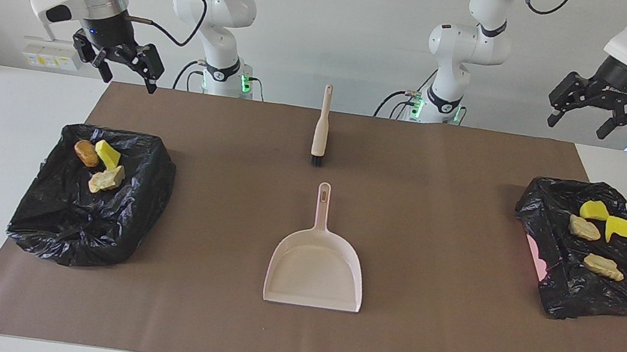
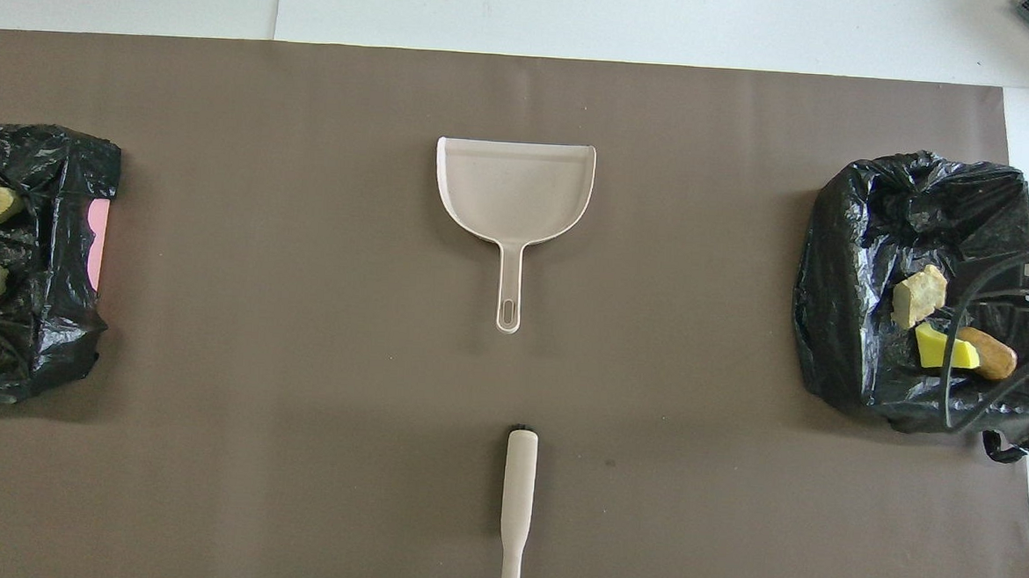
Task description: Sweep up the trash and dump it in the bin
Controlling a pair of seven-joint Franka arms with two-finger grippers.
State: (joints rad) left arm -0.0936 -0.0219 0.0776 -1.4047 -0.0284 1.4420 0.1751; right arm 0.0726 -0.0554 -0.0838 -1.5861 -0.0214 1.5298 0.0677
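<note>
The trash lies on two black-bagged bins. On the bin [image 1: 72, 217] at the right arm's end lie a brown oval lump [image 1: 86, 153], a yellow sponge chunk [image 1: 107, 154] and a tan foam lump [image 1: 107, 178]; they also show in the overhead view [image 2: 919, 295]. On the bin [image 1: 595, 292] at the left arm's end lie two yellow sponge chunks [image 1: 594, 210] and two tan lumps [image 1: 603, 267]. My right gripper [image 1: 124, 73] is open and empty, high over its bin's side. My left gripper [image 1: 596, 123] is open and empty, raised high above the table's left-arm end.
A pale pink dustpan [image 1: 317, 261] lies mid-mat, empty, handle toward the robots. A hand brush [image 1: 321, 125] lies nearer the robots, in line with it. Both show in the overhead view: dustpan [image 2: 513, 192], brush [image 2: 517, 501]. A brown mat [image 1: 451, 230] covers the table.
</note>
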